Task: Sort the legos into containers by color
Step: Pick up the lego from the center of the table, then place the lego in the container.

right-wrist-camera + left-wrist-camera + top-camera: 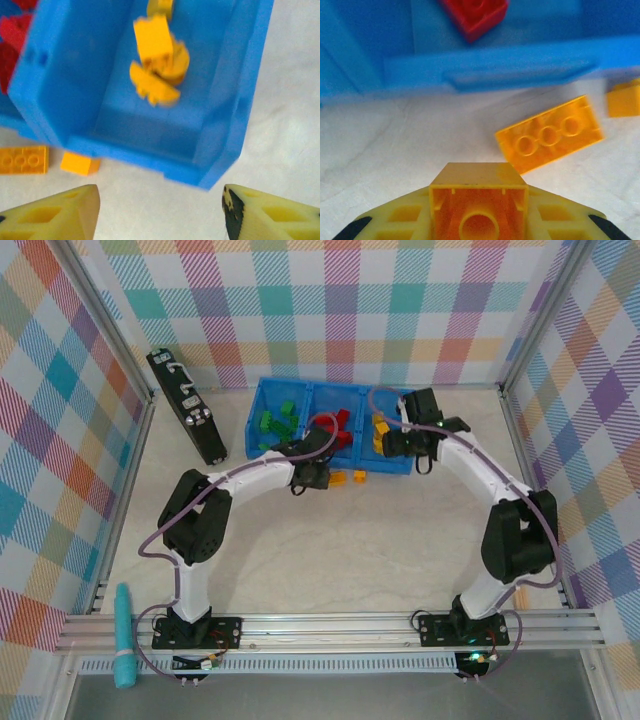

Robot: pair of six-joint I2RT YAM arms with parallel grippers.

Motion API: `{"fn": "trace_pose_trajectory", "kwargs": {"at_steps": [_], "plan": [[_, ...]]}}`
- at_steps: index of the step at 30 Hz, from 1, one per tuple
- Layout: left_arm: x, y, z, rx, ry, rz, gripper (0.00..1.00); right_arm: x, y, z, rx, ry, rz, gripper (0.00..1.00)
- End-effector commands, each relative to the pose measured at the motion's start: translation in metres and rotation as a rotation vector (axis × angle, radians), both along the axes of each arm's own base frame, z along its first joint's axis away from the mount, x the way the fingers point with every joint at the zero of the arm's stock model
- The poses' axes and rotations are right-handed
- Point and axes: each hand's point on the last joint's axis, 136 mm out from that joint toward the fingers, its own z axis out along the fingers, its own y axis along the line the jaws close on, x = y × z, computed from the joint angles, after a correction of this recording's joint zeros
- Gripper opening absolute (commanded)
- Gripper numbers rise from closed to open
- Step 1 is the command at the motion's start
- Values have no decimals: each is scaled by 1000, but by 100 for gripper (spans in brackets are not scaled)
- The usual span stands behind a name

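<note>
Yellow brick [478, 200] clamped in left jaws, blue tray wall [490, 70] ahead; right jaws apart over tray.

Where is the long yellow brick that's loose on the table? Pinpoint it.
Top view: the long yellow brick lies on the table before the blue tray's near wall, between the left gripper and a smaller yellow brick.
</note>
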Motion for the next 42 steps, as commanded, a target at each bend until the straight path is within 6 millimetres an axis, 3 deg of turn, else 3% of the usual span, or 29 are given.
{"fn": "trace_pose_trajectory", "kwargs": {"at_steps": [1,7,10,17,27,42], "plan": [[5,-9,59,-58,-53,-49,17,-21,10,-1,131,12,-14,70],[42,-48,117,-191,-186,-72,18,-58,17,-16,260,4,-6,72],[61,-72,136,-246,-238,-88,18,-77,15,-27,291,30,-18,72],[93,-113,158,-338,-305,-111,19,-111,9,-47,328,105,-75,72],[112,-140,144,-408,-309,-123,19,-128,4,-62,317,131,-80,70],[129,-174,103,-505,-270,-112,20,-121,7,-68,319,146,-86,70]]}}
